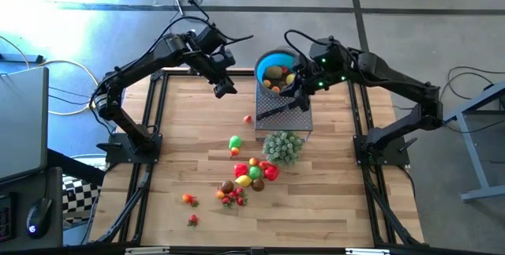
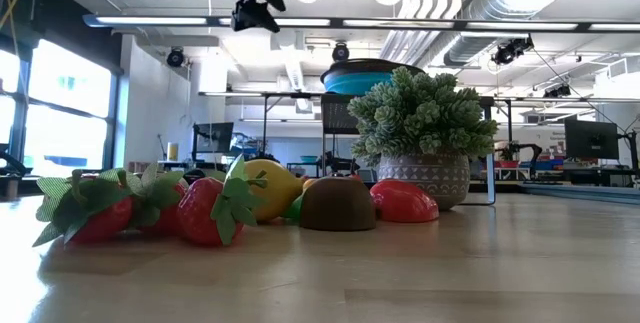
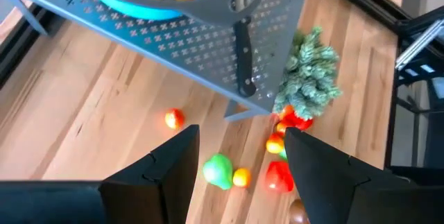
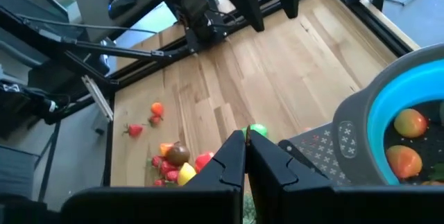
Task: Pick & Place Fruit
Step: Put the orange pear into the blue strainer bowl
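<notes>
A blue bowl (image 1: 276, 69) with several fruits in it stands on a grey perforated stand (image 1: 286, 117) at the table's far middle. More small toy fruits lie loose on the wood: a cluster (image 1: 252, 172), a green one (image 1: 235, 141), a small red one (image 1: 247, 118), and others toward the near left (image 1: 189, 200). My left gripper (image 1: 223, 89) hangs open above the table, left of the bowl, and its wrist view shows nothing between the fingers (image 3: 239, 161). My right gripper (image 1: 300, 97) is shut and empty (image 4: 246, 148), raised beside the bowl's near right rim.
A black-handled knife (image 1: 276, 110) lies on the stand. A pale green bushy plant in a pot (image 1: 282, 146) stands just near of the stand, beside the fruit cluster. Black frame rails (image 1: 150, 129) run along the table's left and right edges. Bare wood lies at the far left.
</notes>
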Robot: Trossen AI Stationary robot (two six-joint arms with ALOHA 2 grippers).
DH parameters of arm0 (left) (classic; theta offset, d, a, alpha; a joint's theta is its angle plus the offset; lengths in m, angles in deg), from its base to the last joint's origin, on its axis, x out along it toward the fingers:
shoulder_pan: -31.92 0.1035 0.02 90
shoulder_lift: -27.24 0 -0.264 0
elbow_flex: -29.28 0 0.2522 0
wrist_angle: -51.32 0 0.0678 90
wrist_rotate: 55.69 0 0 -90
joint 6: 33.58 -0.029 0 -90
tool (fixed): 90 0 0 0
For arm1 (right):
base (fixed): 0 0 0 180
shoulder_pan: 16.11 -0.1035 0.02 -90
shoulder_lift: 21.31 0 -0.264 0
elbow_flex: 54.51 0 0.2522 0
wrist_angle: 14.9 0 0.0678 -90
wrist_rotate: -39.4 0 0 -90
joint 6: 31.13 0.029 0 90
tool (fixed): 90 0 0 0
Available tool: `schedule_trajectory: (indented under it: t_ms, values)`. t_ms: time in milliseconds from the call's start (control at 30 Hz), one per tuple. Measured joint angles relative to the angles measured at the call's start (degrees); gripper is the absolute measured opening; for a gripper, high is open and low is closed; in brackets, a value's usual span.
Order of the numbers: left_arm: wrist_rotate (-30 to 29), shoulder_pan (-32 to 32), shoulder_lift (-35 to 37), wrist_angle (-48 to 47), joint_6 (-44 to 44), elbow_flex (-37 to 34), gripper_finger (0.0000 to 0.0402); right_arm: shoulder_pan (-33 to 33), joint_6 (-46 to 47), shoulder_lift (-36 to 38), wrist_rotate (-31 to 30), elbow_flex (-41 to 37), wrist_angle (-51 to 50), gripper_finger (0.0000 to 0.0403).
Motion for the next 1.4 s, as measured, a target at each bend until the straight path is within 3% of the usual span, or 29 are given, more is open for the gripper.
schedule_trajectory:
  t_ms: [400, 667, 800, 1000, 1167, 1400]
  values:
    - [-0.32, -0.04, 0.0, -1.24, -0.42, -0.05, 0.0209, -2.26, -0.03, 0.0, 0.27, 0.0, -0.45, 0.0003]
    - [0.24, -0.53, 0.0, -0.99, -1.17, -4.77, 0.0209, -2.42, -0.05, 0.57, 0.44, -0.02, -1.35, 0.0003]
    - [0.18, -2.18, 0.32, 2.78, -0.23, -9.44, 0.0194, -2.26, -0.88, 1.35, 0.45, -0.02, -2.66, 0.0003]
    - [0.29, -4.91, 4.7, 13.15, 2.45, -19.96, 0.0137, -2.18, -1.71, 2.57, 1.45, -0.02, -4.41, 0.0003]
    - [-0.34, -5.64, 10.36, 20.02, 5.66, -29.39, 0.0089, -2.34, -9.32, 3.86, 4.83, -0.02, -6.4, 0.0003]
    - [-2.0, -5.62, 18.1, 32.03, 11.08, -41.56, 0.0049, -1.12, -8.38, 5.22, -4.53, -0.02, -11.53, 0.0003]
